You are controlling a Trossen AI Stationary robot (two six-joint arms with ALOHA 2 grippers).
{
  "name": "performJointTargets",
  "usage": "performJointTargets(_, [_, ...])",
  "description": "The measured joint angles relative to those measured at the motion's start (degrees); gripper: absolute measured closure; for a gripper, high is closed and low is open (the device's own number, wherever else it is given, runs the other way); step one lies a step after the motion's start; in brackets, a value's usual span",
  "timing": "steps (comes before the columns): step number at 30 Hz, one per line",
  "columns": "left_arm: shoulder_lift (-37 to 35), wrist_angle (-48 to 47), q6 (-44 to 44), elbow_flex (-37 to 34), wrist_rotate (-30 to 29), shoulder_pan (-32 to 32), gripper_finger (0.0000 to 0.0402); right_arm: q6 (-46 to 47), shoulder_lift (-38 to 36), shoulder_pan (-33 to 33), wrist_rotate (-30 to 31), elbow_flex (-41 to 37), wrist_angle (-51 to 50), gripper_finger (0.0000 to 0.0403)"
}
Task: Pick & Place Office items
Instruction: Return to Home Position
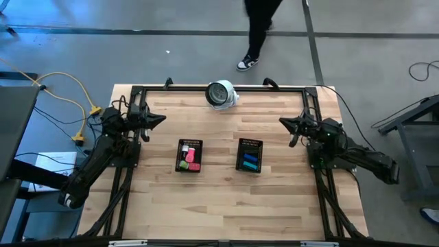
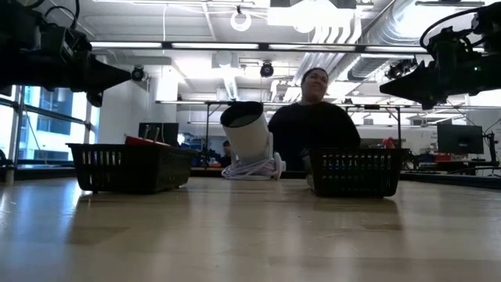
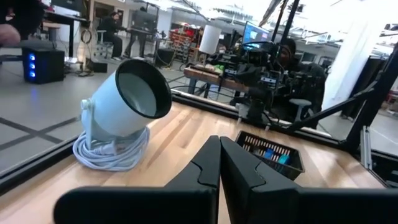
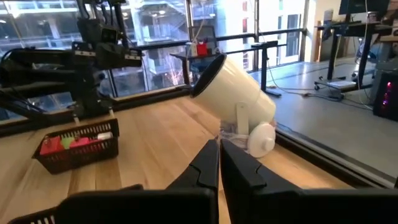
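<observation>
While I hold both arms raised off the wooden table [image 1: 219,199], my left gripper [image 1: 160,119] hangs over the table's left side, tips aimed toward the middle, fingers [image 3: 205,168] pressed flat together w/ nothing betw. them. My right gripper [image 1: 283,122] mirrors it over the right side, its fingers [image 4: 208,165] likewise closed tight & empty. The office items [image 4: 62,143] lie inside two black mesh trays near table centre, well apart from both my grippers. Left tray [image 1: 190,142] holds a red piece [image 1: 189,155], a pink piece [image 1: 193,166] & a green piece [image 1: 183,165], packed close. Right tray [image 1: 250,141], beside it w/ bare wood betw., holds the blue and teal pieces [image 1: 250,162]. Seen from table height, both trays sit flat on the top, w/ my grippers high above & outboard of them. At the far edge, behind the gap betw. the trays, a white round lamp-like unit [image 1: 221,94] w/ a dark face rests tilted on its coiled white cable [image 3: 109,155]; neither gripper touches it. Beyond that edge a person [image 1: 257,27] in dark clothes & black-and-white shoes stands on the grey floor. A yellow cable [image 1: 72,92] trails over the floor by my left arm's base
</observation>
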Motion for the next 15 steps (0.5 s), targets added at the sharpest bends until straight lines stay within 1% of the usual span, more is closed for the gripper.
performJointTargets(9, [0.0,0.07,-0.8,0.0,0.06,-0.01,0.0401,-2.05,0.17,-0.02,0.19,0.11,-1.3,0.04])
performJointTargets(15, [0.0,-0.2,-4.51,0.0,0.99,-0.02,0.0401,-1.84,0.45,-0.04,0.04,0.11,-1.49,0.04])
